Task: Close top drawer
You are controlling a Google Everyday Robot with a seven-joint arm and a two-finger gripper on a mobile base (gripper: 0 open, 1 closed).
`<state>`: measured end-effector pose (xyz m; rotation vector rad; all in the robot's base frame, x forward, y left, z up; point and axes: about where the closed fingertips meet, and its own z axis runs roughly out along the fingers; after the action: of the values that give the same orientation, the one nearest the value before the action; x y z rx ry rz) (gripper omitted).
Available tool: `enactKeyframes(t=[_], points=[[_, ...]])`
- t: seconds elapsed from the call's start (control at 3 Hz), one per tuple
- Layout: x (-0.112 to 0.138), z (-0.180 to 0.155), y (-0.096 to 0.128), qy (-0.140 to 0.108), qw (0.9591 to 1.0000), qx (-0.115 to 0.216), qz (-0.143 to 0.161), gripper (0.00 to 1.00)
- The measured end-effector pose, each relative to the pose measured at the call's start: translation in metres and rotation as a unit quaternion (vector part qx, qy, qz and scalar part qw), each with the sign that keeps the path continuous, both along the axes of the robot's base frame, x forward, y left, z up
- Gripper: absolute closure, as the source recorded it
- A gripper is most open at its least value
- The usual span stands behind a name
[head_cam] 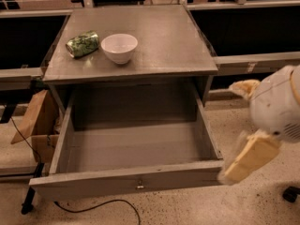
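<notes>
The top drawer (pixel 133 149) of the grey cabinet is pulled far out and is empty inside. Its long flat front panel (pixel 126 181) has a small brass fitting (pixel 139 186) at the centre. My gripper (pixel 248 157) is at the right, blurred with motion. Its cream-coloured finger (pixel 246 161) hangs just beside the right end of the drawer's front panel. The white arm housing (pixel 276 107) sits above it.
A green crushed can (pixel 83 43) and a white bowl (pixel 119 48) rest on the cabinet top (pixel 159 36). A cardboard box (pixel 40 125) stands at the left of the cabinet. A black cable (pixel 93 205) runs on the speckled floor below the drawer front.
</notes>
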<state>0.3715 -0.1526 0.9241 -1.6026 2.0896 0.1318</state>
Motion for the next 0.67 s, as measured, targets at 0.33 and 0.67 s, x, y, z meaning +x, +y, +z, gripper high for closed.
enactKeyframes(t=[0.33, 0.67], points=[[-0.010, -0.043, 0.079, 0.014, 0.9967, 0.068, 0.042, 0.00], [-0.019, -0.080, 0.179, 0.033, 0.9839, 0.137, 0.110, 0.00]])
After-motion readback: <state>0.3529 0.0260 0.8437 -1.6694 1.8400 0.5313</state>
